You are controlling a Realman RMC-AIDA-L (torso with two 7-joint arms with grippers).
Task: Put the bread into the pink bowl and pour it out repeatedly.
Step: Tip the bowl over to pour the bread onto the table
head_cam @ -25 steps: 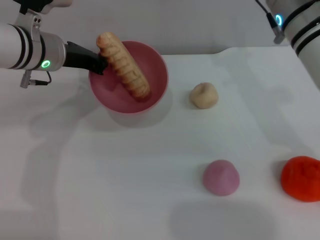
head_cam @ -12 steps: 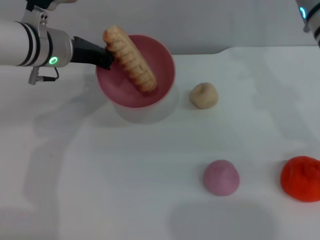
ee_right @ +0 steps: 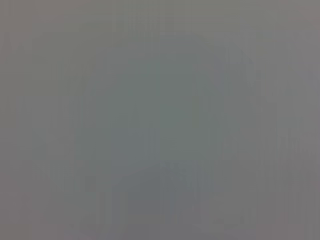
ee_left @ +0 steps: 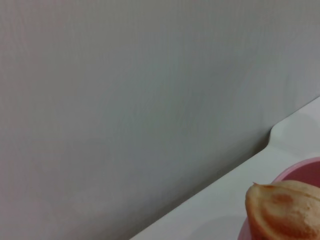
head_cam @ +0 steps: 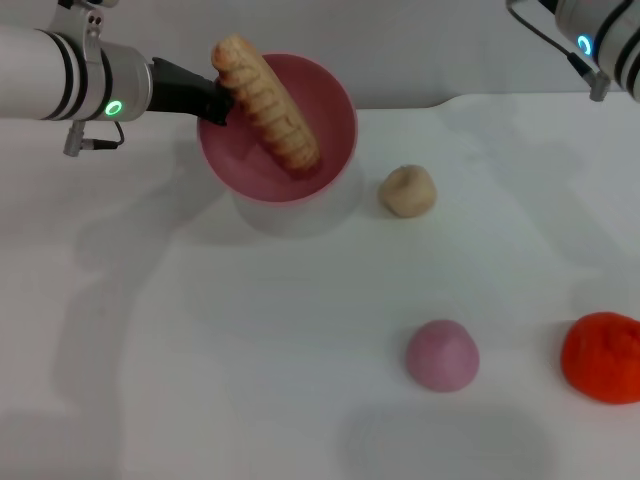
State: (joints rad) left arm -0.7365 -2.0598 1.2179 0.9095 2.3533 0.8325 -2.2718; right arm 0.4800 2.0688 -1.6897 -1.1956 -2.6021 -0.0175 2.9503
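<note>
The pink bowl (head_cam: pixel 278 130) is held up off the white table (head_cam: pixel 250 350) by the left gripper (head_cam: pixel 208 103). The bowl's rim is pinched on the side nearest the gripper, so the gripper is clamped on the bowl. The bowl is tipped, with its open side turned away from the gripper.

The bread (head_cam: pixel 266 103) is inside the bowl. It lies slanted across it. One end sticks up over the rim just beside the gripper, and the other end points down into the bowl, away from the gripper. In the left wrist view the near end of the bread (ee_left: pixel 284 210) is seen very close, with a bit of pink rim beside it.

The bowl is being held almost still while the right arm comes nearer. Next, the bowl probably has to be tipped more, so the bread can slide out over the far rim. A firm hold is needed, since the bowl looks smooth and could slip.

The right gripper is not seen; only part of the right arm (head_cam: pixel 600 35) shows, far from the bowl.
</note>
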